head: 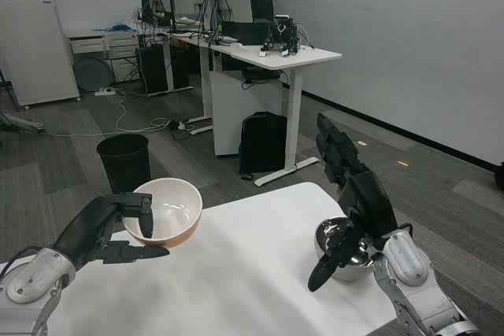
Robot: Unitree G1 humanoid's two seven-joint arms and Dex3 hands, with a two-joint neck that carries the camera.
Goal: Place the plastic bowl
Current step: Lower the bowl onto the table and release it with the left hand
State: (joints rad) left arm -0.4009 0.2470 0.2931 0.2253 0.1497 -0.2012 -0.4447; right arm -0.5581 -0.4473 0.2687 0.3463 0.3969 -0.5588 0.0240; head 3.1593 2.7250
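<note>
Black fingers of the left robot hand (118, 226) grasp the plastic bowl (164, 211) at its near rim, one finger hooked over the edge and into the bowl, the others under its side. The bowl is white inside, tan outside, and tilts a little toward that robot hand, over the far left part of the white tabletop (236, 273). Whether its base touches the tabletop I cannot tell.

The right robot hand (354, 194) is released, fingers spread and raised, holding nothing. Just beneath its palm a shiny metal bowl (346, 253) sits upright on the tabletop near the right edge; the thumb reaches down in front of this bowl's rim.

Beyond the left robot hand, on the grey floor, stands a black waste bin (124, 160). Beyond the right robot hand stand a black backpack (263, 142) and a white desk (272, 57).
</note>
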